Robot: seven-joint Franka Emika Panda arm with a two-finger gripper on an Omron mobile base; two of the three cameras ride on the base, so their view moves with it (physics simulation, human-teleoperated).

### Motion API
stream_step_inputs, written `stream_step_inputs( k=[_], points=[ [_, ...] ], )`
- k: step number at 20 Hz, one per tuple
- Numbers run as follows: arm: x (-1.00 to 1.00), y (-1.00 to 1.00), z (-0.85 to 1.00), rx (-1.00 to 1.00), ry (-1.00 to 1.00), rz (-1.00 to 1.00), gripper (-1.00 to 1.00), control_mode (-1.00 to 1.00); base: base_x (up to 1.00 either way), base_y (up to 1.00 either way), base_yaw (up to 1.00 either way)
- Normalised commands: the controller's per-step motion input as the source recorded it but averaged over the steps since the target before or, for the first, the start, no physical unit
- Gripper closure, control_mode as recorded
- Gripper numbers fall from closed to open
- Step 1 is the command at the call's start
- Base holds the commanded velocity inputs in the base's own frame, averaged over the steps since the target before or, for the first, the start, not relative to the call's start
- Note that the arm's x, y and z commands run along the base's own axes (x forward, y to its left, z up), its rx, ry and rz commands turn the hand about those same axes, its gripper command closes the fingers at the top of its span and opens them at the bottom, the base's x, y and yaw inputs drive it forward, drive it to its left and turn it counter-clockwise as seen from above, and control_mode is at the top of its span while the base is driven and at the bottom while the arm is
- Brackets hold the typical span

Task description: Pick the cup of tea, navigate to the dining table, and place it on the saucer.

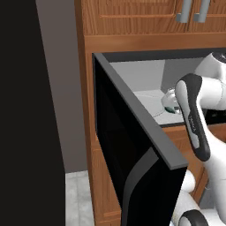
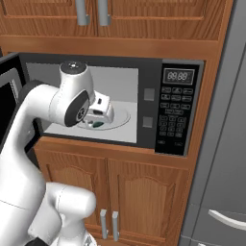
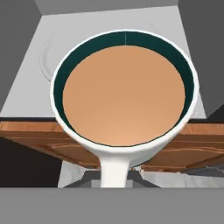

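Gripper (image 2: 97, 116) clamped shut on cup of tea (image 3: 122, 96), gripping white handle. Cup full of light brown tea, dark green inside, held at microwave (image 2: 158, 91) opening above glass turntable (image 2: 120, 120). Microwave door (image 1: 128, 154) swung open.

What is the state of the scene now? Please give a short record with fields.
place: open microwave set in wooden cabinets
door: swung open to the left
cup of tea: full of light brown liquid, held at its handle
hand: shut on the cup's handle, at the mouth of the microwave
turntable: round glass plate behind the cup
task stage: cup picked, not yet carried away
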Motion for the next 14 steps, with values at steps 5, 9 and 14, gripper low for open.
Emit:
stream_step_inputs(
  k=[5,9,14],
  points=[
    [-1.0,0.0,0.05,0.0,-0.01,0.08,1.0,-1.0,0.0,0.0,0.0],
    [-0.95,0.03,0.03,0.0,-0.12,0.06,1.0,-1.0,0.0,0.0,0.0],
    [-0.38,0.01,0.04,0.0,-0.07,0.01,1.0,-1.0,0.0,0.0,0.0]
  ],
)
